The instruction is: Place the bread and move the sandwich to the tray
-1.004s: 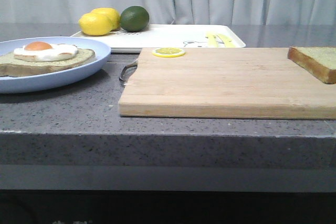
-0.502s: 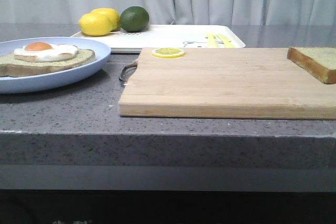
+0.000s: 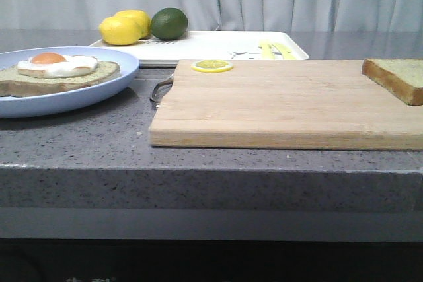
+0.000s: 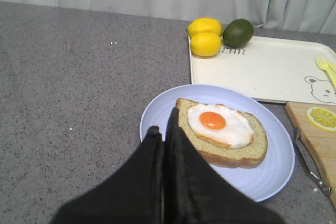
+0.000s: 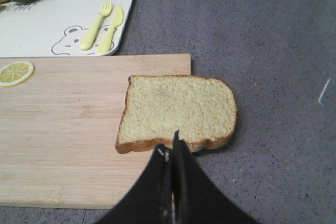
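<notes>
L gripper [image 4: 164,129] has its fingers pressed together w/ nothing between them, tips hanging over the near rim of the light blue plate [image 4: 157,114], just beside the crust edge of the sandwich [image 4: 223,137]; can't tell if they touch plate or bread. The sandwich is one bread slice w/ a fried egg [image 4: 219,124] on top, lying flat on the plate, which sits on the grey countertop [image 4: 68,87] near the tray's front left corner. R gripper [image 5: 170,148] is likewise closed tight, holding nothing, tips at the near crust of the bread [image 5: 178,111]; contact unclear. The bread lies flat, partly on the cutting board [image 5: 63,129] at its right end, partly overhanging onto the counter. A lemon slice [image 5: 16,73] sits at the board's far left corner. Behind the board is the tray [image 5: 63,17], w/ bear print and a yellow fork [image 5: 97,24] and knife [image 5: 110,30] on it; at its far left corner are two lemons [image 4: 206,36] and an avocado [image 4: 238,32]. Neither arm shows in front view.
</notes>
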Tool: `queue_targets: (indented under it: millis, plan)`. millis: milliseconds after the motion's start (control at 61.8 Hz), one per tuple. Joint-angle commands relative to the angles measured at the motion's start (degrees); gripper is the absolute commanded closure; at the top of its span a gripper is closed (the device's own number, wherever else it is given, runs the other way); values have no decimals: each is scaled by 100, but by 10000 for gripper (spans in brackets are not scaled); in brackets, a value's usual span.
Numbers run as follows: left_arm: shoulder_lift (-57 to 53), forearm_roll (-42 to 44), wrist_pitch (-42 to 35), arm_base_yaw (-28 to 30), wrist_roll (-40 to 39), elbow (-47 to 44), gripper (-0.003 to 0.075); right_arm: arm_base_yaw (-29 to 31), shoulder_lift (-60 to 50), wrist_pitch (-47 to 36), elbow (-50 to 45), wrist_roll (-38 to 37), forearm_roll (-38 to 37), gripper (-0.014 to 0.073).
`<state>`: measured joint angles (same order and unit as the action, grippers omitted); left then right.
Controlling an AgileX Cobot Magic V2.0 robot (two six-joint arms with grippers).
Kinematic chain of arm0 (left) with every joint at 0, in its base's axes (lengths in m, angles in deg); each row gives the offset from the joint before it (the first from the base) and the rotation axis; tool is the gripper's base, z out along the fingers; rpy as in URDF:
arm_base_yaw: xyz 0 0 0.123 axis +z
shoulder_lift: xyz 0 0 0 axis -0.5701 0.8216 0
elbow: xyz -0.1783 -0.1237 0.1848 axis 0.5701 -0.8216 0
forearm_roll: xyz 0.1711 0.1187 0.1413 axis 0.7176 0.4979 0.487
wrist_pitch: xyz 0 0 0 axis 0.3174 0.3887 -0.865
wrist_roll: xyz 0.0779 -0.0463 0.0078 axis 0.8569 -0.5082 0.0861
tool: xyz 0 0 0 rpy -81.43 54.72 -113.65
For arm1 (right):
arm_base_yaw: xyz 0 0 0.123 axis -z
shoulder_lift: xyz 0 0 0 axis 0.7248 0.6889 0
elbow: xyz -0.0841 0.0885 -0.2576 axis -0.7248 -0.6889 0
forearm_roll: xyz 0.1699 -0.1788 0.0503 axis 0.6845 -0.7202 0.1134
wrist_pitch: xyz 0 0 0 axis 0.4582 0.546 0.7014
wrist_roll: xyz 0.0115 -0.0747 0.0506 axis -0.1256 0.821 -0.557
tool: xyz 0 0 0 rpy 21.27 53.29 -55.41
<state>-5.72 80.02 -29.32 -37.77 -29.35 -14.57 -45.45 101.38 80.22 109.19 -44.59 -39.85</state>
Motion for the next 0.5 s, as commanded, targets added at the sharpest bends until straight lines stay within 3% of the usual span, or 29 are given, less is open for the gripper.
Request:
queue_targets:
  millis: [0, 97, 162, 356, 421, 486]
  plan:
    - [103, -72, -419, 2, -13, 72, 740, 37, 192, -312, 183, 12, -44, 660]
    - [103, -49, -419, 2, -13, 44, 722, 37, 318, -218, 183, 12, -72, 606]
    - [103, -17, -430, 2, -13, 44, 656, 37, 388, -158, 183, 12, -72, 478]
    - [103, -1, -430, 2, -13, 44, 291, 37, 481, -132, 183, 12, -72, 5]
    - [103, -1, -430, 2, -13, 34, 258, 37, 484, -126, 183, 12, -72, -56]
    - [103, -1, -443, 2, -13, 34, 261, 37, 484, -126, 183, 12, -72, -61]
